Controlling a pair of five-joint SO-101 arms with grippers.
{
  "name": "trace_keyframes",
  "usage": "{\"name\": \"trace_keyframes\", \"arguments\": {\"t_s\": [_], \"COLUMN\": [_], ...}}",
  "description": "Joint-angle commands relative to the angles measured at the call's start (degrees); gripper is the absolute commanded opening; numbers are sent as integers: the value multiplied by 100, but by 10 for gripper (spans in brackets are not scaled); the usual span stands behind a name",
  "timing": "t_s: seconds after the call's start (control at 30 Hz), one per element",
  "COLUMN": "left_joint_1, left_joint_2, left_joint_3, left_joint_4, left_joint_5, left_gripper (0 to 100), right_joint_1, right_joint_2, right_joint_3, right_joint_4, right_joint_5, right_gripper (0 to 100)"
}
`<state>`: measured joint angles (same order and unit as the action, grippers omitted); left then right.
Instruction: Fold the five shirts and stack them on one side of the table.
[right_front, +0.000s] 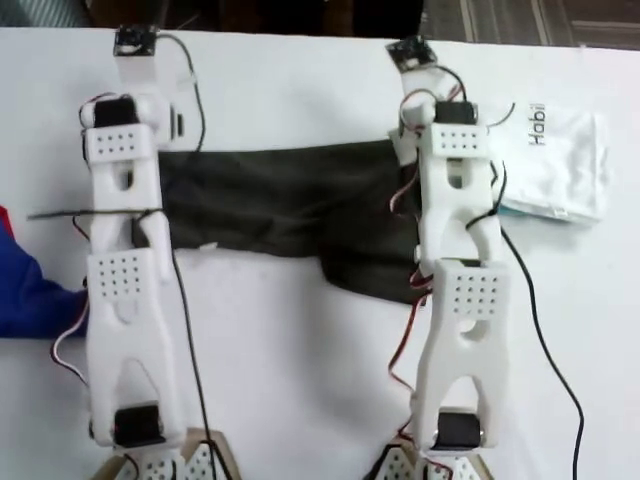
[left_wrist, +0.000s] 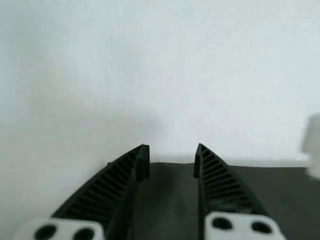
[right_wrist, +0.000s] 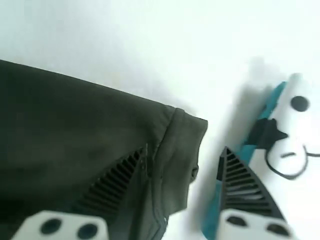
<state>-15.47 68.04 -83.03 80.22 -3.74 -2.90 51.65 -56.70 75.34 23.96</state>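
A dark olive cloth shirt (right_front: 280, 200) lies flat across the far half of the white counter (right_front: 300, 360), stretching from the left arm to the right arm, with one flap reaching nearer under the right arm. The left arm's fingers (left_wrist: 125, 175), black and ribbed, are spread apart and hold nothing; they hang over the shirt's far edge, where the dark cloth meets bare counter. The right arm's fingers (right_wrist: 117, 180) are likewise spread and empty, poised above the shirt's hemmed corner: one is over the dark cloth, the other off the corner, next to the teal edge of a folded white shirt with teal trim (right_front: 560, 165), which rests on the counter's right side, close to the olive shirt. A piece of blue cloth (right_front: 25, 290) shows at the counter's left edge
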Motion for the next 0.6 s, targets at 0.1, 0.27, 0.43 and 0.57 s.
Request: {"name": "trace_keyframes", "arguments": {"t_s": [0.1,0.27,0.43,0.57], "left_joint_1": [-26,105,211,422], "left_joint_2": [-422,-527,-536,-501], "left_joint_3": [-1297,-1103,-242,453], "left_joint_4": [1512,2242,2224,1908], "left_joint_5": [-26,-659,-571,-563], "left_gripper": [172,169,169,169], "right_joint_1": [-215,-356,-400,-699], "right_joint_2": [-92,-92,-136,40], "right_joint_3": [-1670,-2215,-2321,-2119], "right_joint_4": [1323,1956,2457,2510], "right_joint_5": [35,70,79,79], "right_gripper": [214,215,215,215]}}
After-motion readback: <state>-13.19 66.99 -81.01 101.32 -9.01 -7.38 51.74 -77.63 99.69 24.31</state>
